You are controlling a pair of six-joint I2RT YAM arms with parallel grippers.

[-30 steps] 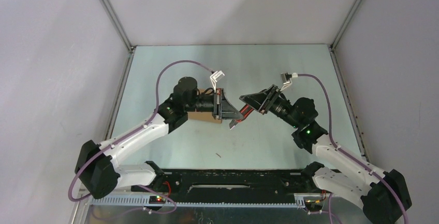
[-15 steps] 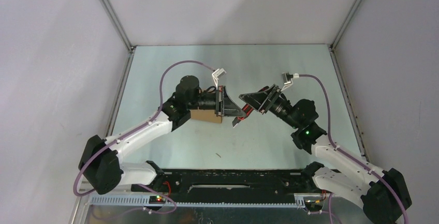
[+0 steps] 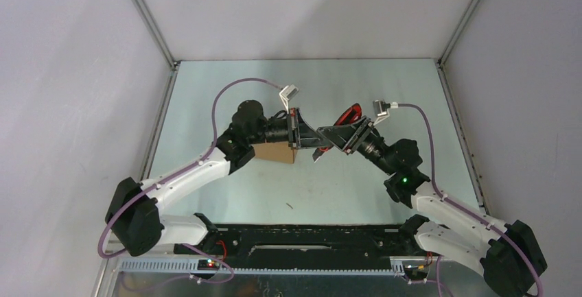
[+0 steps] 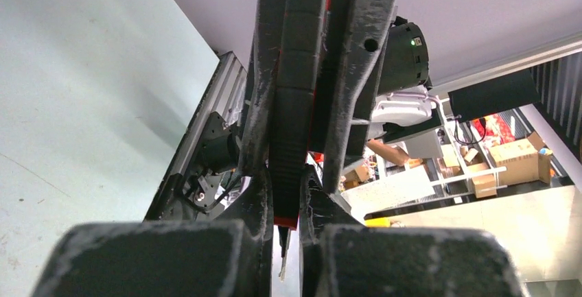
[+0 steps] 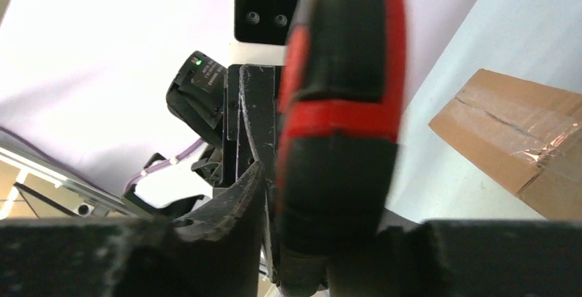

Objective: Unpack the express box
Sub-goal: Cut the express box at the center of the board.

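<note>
Looking like a utility knife [image 3: 348, 113] handoff: left gripper [image 4: 285, 201] clamped on one end, right gripper [image 3: 329, 134] around handle, grip unclear. Express box [image 3: 273, 153] taped shut at 9 o'clock. Could drop knife on early release.

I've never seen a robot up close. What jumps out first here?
The left gripper and right gripper meet tip to tip above the middle of the table. Between them is a red-and-black utility knife, its red handle sticking out past the right gripper. A taped brown box lies on the table just behind the left gripper.
</note>
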